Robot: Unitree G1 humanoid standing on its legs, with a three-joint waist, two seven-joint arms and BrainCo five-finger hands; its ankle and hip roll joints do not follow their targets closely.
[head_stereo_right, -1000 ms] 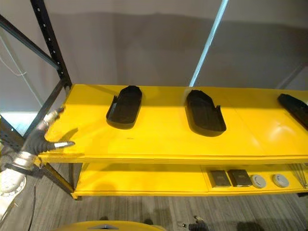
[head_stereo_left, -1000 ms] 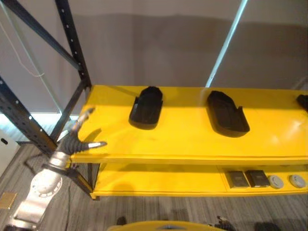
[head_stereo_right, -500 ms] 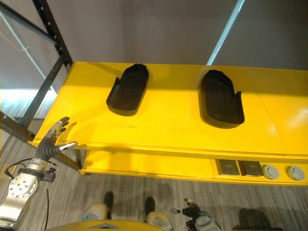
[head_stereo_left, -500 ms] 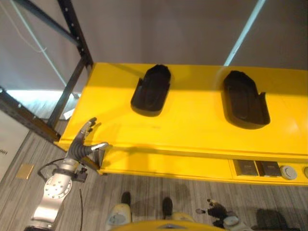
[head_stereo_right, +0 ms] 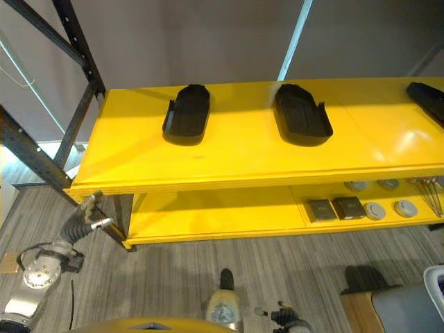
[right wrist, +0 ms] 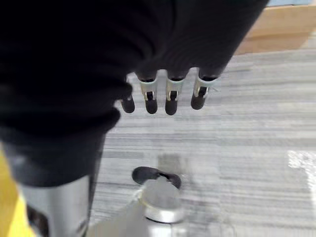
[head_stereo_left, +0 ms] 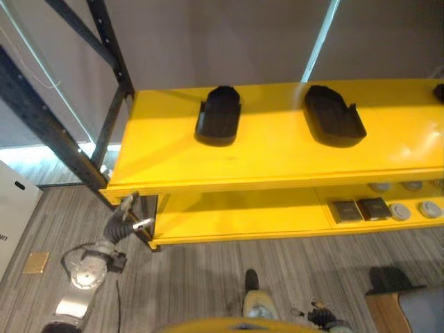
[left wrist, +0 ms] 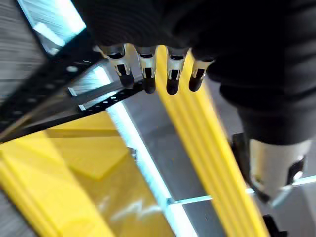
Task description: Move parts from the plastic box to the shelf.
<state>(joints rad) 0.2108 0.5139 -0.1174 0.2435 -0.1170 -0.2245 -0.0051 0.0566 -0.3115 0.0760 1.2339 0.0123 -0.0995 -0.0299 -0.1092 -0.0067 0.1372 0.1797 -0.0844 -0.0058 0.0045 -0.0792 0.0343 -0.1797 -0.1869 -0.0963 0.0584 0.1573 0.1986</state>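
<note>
Three black parts (head_stereo_left: 218, 115) sit on the yellow shelf (head_stereo_left: 277, 156).
My left hand (head_stereo_left: 123, 220) hangs below its corner, fingers loose, holding nothing; my right hand (right wrist: 168, 96) too.

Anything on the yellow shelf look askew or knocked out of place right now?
Nothing stands out. Three black moulded parts lie flat and apart on the yellow shelf's top board; small grey and dark items lie on the lower board. Left hand hangs open by the shelf's corner, holding nothing.

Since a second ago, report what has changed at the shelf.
The left hand has come off the top board's front corner and dropped beside the shelf, open and empty. The camera also pulled back. The three black parts stayed on the top board; the right hand hangs open over the floor.
</note>
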